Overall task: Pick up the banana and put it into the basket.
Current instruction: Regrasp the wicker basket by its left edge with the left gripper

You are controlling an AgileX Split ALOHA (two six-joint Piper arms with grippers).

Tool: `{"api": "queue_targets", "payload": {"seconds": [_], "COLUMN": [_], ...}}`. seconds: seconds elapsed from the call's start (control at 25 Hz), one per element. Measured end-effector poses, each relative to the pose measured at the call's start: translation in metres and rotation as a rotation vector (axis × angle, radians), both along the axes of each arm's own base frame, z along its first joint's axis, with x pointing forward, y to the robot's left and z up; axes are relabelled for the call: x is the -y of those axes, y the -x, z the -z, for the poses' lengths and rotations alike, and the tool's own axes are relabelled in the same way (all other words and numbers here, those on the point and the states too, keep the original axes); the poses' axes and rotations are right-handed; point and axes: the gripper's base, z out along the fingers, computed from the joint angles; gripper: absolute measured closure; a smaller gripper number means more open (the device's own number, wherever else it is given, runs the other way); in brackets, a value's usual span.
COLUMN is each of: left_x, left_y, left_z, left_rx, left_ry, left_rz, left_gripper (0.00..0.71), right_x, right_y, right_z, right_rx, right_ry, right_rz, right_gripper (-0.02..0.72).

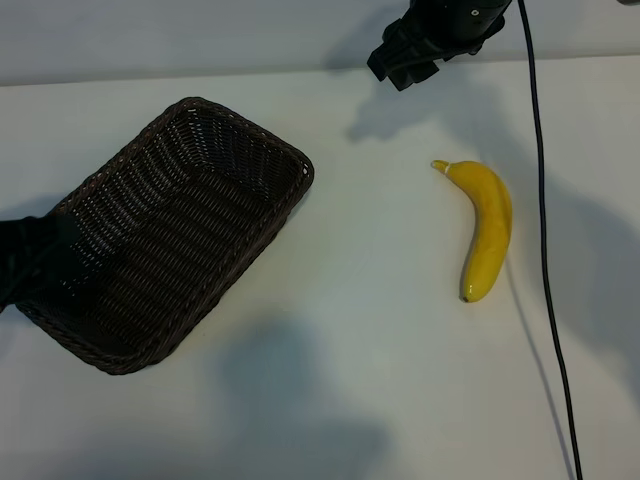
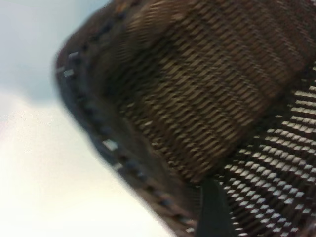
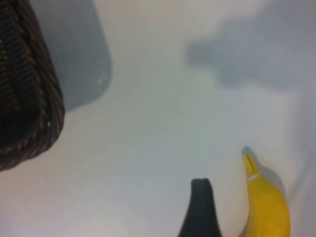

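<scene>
Both jaws spread and empty, my curved bright-yellow banana (image 1: 485, 229) lies untouched on the white table (image 1: 370, 330), woven dark-brown wicker basket (image 1: 170, 235) unfilled.

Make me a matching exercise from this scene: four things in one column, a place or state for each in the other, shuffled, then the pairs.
Things:
1. banana
2. basket
3. right hand
4. cable

Places or states:
A. empty, at the left of the exterior view
B. runs top to bottom, right of the fruit
C. lying on the white table, stem toward the far edge
D. at the top edge, beyond the fruit

Pairs: 1-C, 2-A, 3-D, 4-B
</scene>
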Motion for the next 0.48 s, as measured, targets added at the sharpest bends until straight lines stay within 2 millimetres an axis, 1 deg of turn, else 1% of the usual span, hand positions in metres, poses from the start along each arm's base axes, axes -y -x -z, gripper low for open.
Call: {"api": "queue_targets", "payload": {"seconds": [0.2, 0.36, 0.48], "left_x": [-0.01, -0.016, -0.017], "left_y": [0.011, 0.014, 0.015], "left_z": [0.003, 0.004, 0.011], "left_rx": [-0.056, -0.091, -0.08], "left_ry": [-0.066, -0.109, -0.093], "left_rz": [-0.111, -0.168, -0.206], "left_gripper": [0.191, 0.191, 0.191], "right_x": [0.0, 0.0, 0.0], "right_y": [0.0, 0.0, 0.001], "right_z": [0.0, 0.0, 0.0], "right_rx": [-0.004, -0.006, -0.008], "right_ry": [0.003, 0.004, 0.006], "right_rz": [0.0, 0.0, -0.001], "right_gripper": [0.132, 0.132, 0.132]}}
